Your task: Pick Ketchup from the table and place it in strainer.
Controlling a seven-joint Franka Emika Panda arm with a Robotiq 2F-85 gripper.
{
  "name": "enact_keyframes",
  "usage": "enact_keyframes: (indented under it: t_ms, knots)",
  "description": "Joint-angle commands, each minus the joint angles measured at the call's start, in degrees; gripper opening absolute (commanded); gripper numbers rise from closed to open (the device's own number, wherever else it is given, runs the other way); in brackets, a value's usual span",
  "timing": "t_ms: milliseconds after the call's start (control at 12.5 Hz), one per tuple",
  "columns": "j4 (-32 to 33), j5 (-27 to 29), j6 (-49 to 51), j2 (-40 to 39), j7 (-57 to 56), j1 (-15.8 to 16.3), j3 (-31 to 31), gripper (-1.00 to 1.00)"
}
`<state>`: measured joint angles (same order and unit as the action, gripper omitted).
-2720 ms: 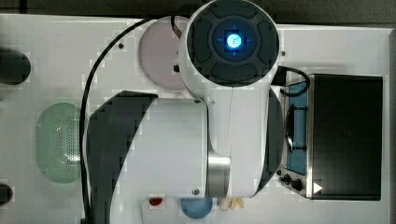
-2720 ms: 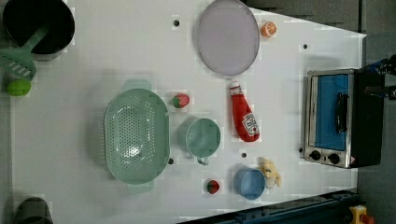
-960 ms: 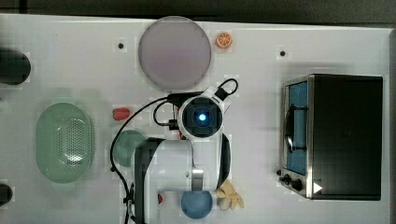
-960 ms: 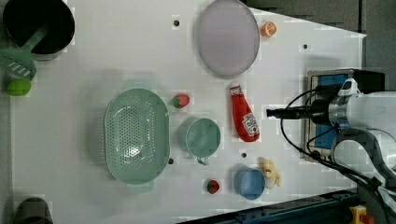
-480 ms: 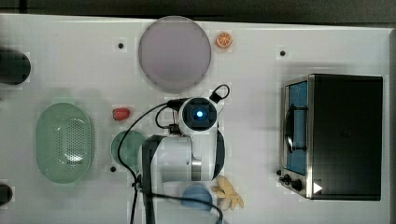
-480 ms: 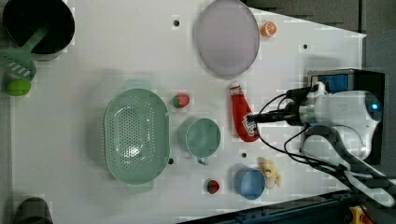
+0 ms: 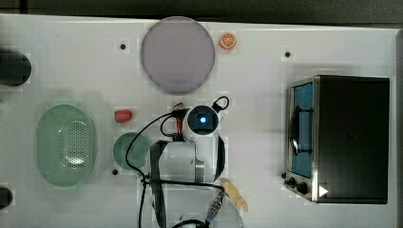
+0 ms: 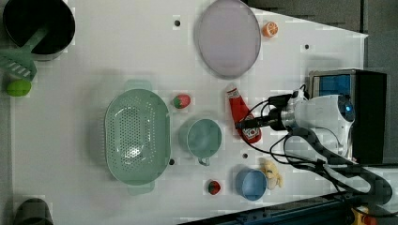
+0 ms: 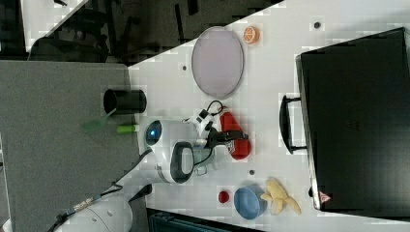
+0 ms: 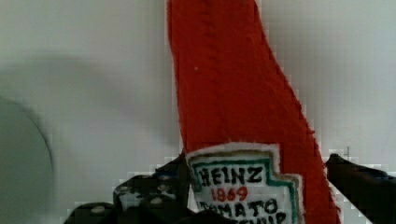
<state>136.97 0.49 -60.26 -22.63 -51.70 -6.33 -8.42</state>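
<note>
Claw (image 10: 252,186): fingers apart, one on each side of the ketchup bottle's (image 8: 241,117) labelled body, not yet clamped.
Bottle: flat on the bench (image 8: 94,56), between the teal cup (image 8: 204,138) and the toaster oven (image 7: 351,137), well apart from the strainer (image 8: 136,136).
Grip: close squarely across the label; the cloth body likely sags.
Route: lift over the cup and the strawberry (image 8: 182,101), both between bottle and strainer.
</note>
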Motion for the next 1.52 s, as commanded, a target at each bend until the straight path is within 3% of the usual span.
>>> enact_keyframes:
  t_ms: [80,160,480,880,1120,1520]
  knots:
    - [-0.34,0.15,-1.09,1.75,-1.95,-0.1,0.64,0.43]
    - [-0.58,0.15,-0.9,2.1,-1.95,-0.09,0.53,0.24]
    - [-2.15,0.15,4.9,8.39,-1.84,-0.08,0.44,0.24]
    - [-9.6,0.24,28.59,21.71,0.26,0.05,-0.75,0.24]
    - [-15.71,0.73,40.79,25.23,6.57,0.68,-3.38,0.24]
    - [-18.4,1.68,41.86,25.31,17.2,2.13,-12.56,0.24]
